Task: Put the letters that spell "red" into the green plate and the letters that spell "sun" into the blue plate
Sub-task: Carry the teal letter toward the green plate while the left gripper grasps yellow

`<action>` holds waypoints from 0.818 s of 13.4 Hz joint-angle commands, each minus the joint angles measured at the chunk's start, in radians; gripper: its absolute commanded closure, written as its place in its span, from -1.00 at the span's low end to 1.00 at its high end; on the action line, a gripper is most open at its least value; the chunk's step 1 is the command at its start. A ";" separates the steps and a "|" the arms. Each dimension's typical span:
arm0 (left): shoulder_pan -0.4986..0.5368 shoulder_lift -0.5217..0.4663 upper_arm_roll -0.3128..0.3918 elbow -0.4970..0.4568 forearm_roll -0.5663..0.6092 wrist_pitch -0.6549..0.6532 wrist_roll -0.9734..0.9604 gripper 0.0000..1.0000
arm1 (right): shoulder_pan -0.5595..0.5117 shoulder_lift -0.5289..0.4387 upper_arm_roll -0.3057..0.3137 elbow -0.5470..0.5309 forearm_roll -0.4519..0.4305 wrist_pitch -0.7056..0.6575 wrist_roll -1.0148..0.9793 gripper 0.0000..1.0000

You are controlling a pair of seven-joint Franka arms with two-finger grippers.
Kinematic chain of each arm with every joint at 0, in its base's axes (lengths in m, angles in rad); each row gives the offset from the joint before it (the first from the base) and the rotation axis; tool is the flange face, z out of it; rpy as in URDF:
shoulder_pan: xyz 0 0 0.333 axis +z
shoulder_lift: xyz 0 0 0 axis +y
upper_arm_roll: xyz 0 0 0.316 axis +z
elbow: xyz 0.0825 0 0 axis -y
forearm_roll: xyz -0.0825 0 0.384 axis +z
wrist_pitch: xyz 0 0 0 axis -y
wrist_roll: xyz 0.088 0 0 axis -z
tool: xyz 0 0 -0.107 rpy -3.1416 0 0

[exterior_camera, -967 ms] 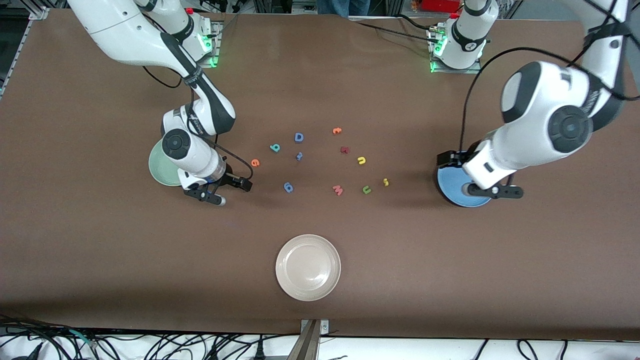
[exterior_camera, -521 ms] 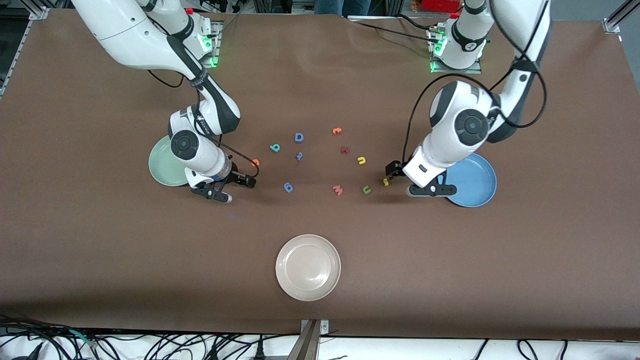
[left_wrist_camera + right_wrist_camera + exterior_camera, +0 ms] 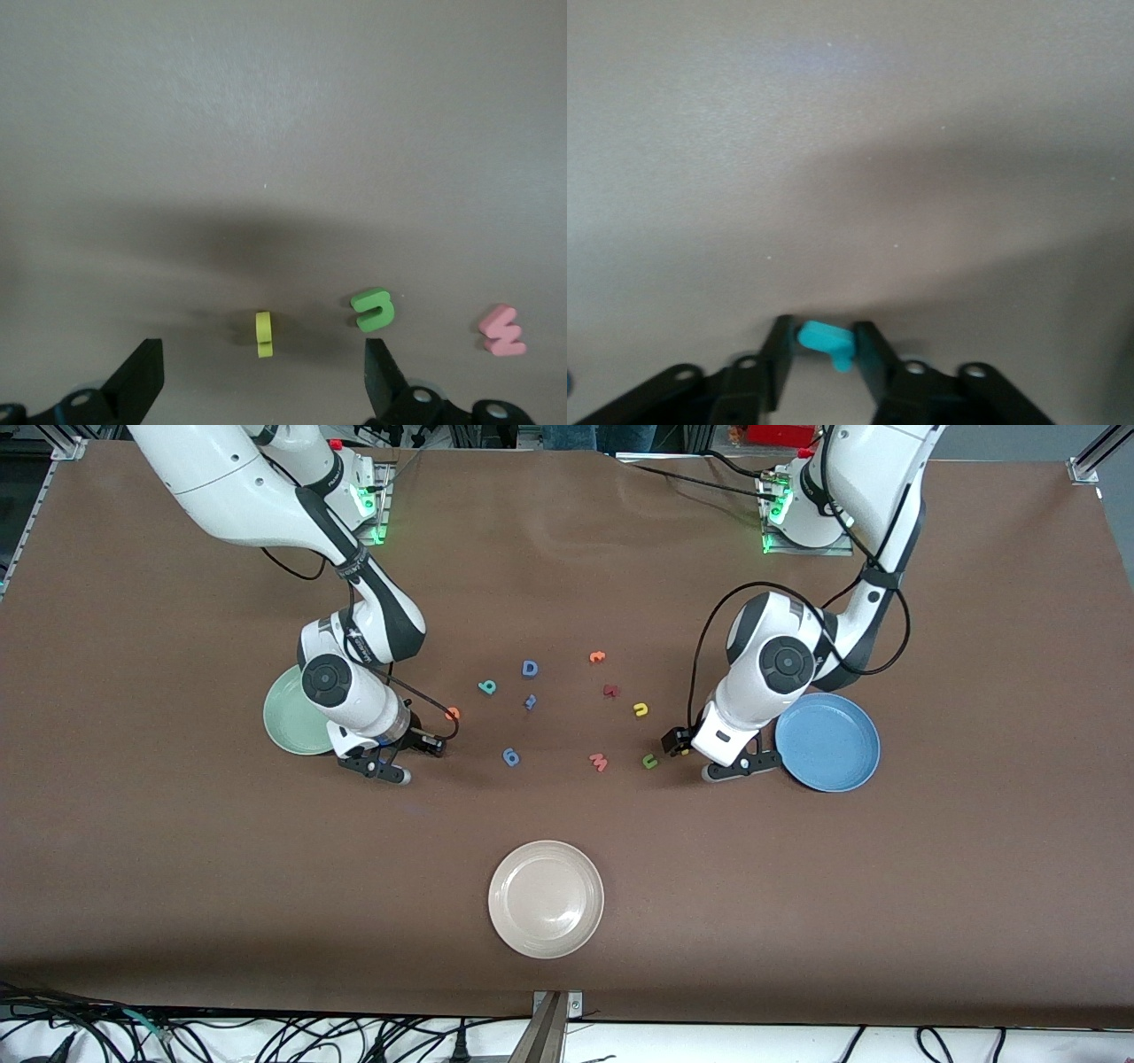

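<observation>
- Teal letter (image 3: 826,340) sat pinched between the right gripper (image 3: 824,354) fingers, low over the table (image 3: 177,868) just beside the green plate (image 3: 288,726); likely the "r" of "red", gripped so it could be carried to that plate.
- Left gripper (image 3: 257,376) fingers stood wide apart, hovering above the small yellow letter (image 3: 263,334), which lay on the table below them, untouched; looked lined up to close on the "s".
- Blue plate (image 3: 837,744) sat just beside the left gripper, toward the left arm's end, so a short carry seemed ahead.
- Green letter (image 3: 374,308) lay near the yellow one, pink letter (image 3: 503,330) a bit further along; the green one could get nudged by a finger.
- Orange "e" (image 3: 453,713), teal "d" (image 3: 486,687) and yellow "u" (image 3: 640,709) were all on the table, not yet in plates.
- Both plates looked empty where visible.
- Beige plate (image 3: 546,899) sat nearer the front camera, well apart, blocking nothing.
</observation>
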 commanded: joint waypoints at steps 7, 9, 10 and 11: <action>-0.043 0.076 0.014 0.006 0.017 0.060 -0.037 -0.48 | 0.005 -0.013 -0.013 -0.021 0.005 -0.006 0.003 0.90; -0.049 0.084 0.014 0.006 0.018 0.070 -0.050 0.03 | 0.002 -0.047 -0.018 0.004 0.005 -0.083 0.000 0.90; -0.057 0.085 0.014 0.006 0.017 0.070 -0.051 0.20 | -0.003 -0.062 -0.018 0.025 0.005 -0.138 0.000 0.90; -0.058 0.085 0.015 0.006 0.018 0.071 -0.069 0.38 | -0.004 -0.082 -0.019 0.045 0.006 -0.194 0.000 0.90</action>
